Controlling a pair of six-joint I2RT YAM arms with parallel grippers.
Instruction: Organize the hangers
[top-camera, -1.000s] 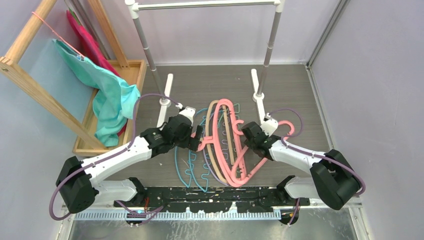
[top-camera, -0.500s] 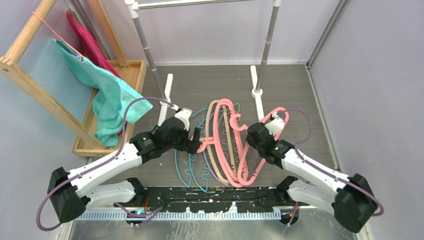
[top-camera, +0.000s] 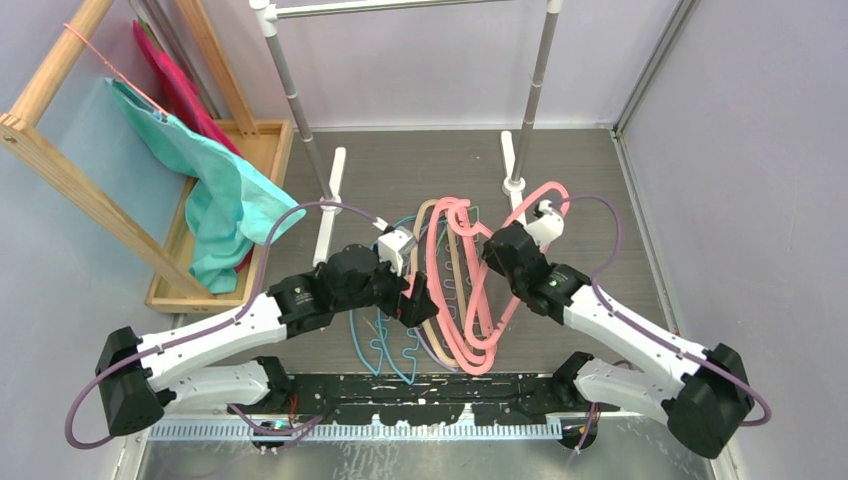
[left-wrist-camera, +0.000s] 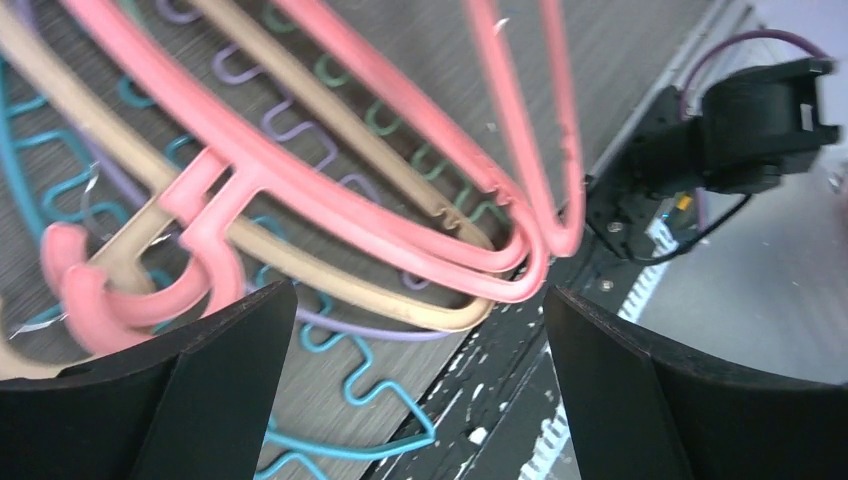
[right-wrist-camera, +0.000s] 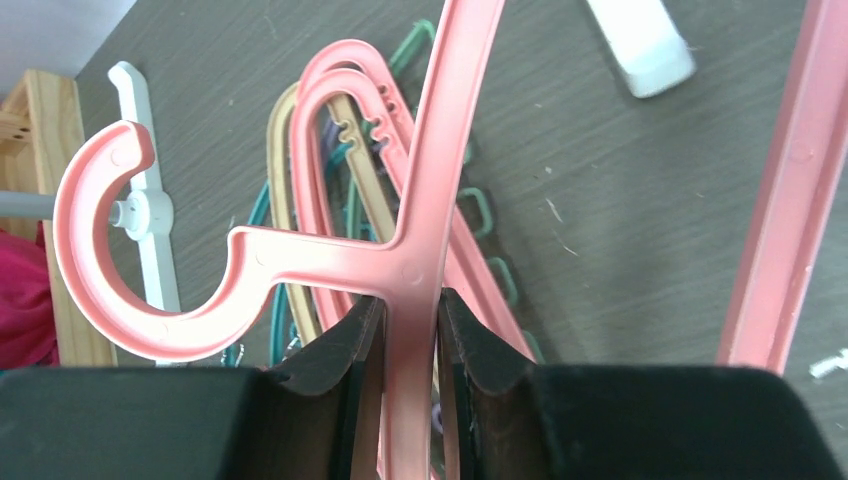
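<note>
A pile of hangers lies mid-table: thick pink ones, a beige one and thin blue, teal and purple zigzag ones. My left gripper hovers open and empty over the pile's near end. Its wrist view shows pink, beige, purple and blue hangers lying between its spread fingers. My right gripper is shut on another pink hanger and holds it tilted above the pile. In its wrist view the jaws clamp this hanger just below its hook.
The white-and-steel garment rail stands at the back, with white feet on the table. A wooden frame rack holding teal cloth and a wooden tray stand at left. Purple walls enclose the table.
My left gripper has moved right and nearer, and now stands open over the pile. My right gripper has raised its pink hanger and swung it toward the rail.
</note>
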